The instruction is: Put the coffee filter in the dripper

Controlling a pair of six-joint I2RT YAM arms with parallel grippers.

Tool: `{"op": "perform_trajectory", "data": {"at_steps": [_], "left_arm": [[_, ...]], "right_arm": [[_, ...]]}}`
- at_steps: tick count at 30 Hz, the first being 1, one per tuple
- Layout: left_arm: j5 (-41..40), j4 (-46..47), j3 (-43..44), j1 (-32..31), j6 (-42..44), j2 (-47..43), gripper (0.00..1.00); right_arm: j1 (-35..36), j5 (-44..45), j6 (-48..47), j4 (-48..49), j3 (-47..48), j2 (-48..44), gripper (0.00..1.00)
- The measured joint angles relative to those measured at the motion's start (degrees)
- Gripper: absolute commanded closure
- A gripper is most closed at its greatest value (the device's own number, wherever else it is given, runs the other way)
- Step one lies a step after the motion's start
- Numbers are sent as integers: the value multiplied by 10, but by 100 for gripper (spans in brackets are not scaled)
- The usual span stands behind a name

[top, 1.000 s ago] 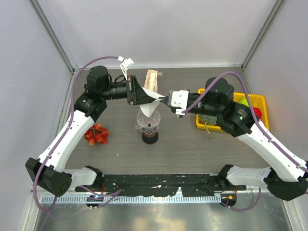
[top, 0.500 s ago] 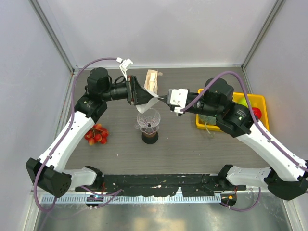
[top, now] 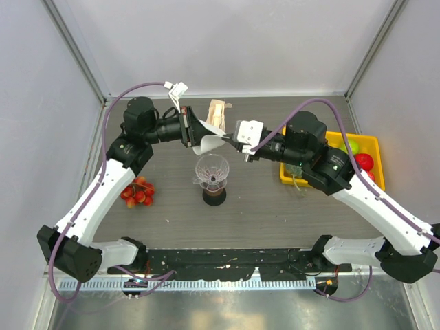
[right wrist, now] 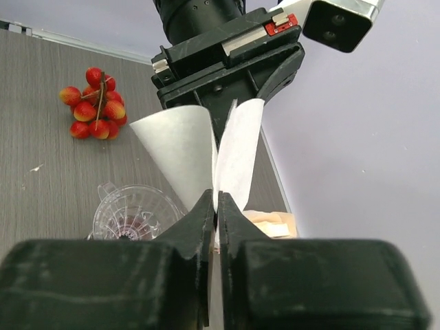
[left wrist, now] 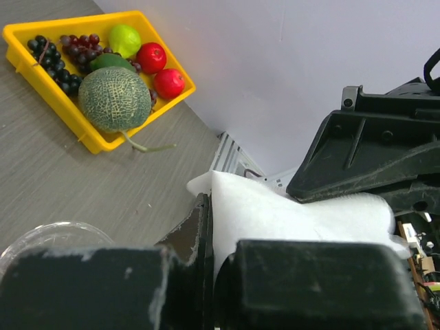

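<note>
The white paper coffee filter [top: 204,140] hangs in the air, held between both grippers, above and just behind the dripper. My left gripper [top: 197,133] is shut on one edge of it and my right gripper [top: 227,139] is shut on the other. In the right wrist view the filter [right wrist: 180,148] is spread into two flaps above my right gripper [right wrist: 216,203]. In the left wrist view the filter [left wrist: 275,213] sits pinched in my left gripper [left wrist: 210,210]. The clear ribbed dripper [top: 211,170] stands on a dark brown cup [top: 214,195] and holds nothing; it also shows in the right wrist view [right wrist: 130,213].
An upright beige packet [top: 217,113] stands just behind the filter. A bunch of red cherries [top: 137,191] lies at the left. A yellow tray [top: 366,141] with a melon [left wrist: 113,100], grapes and other fruit sits at the right.
Both grippers have moved the filter slightly toward the back. Its tip hung over the dripper's mouth before; the filter is still held above and just behind the dripper.
</note>
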Motion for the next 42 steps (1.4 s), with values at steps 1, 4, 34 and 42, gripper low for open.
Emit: {"op": "perform_trajectory", "data": {"at_steps": [1, 4, 34, 42], "left_arm": [[-1, 0, 0, 2, -1, 0, 100], [-12, -8, 2, 5, 3, 0, 100], [-600, -219, 224, -164, 351, 74, 100], [-628, -219, 231, -169, 346, 76, 100]], "right_arm": [[0, 3, 3, 0, 0, 0, 59], [0, 15, 27, -10, 3, 5, 31], [-62, 147, 404, -12, 161, 93, 4], [-45, 228, 404, -13, 152, 101, 0]]}}
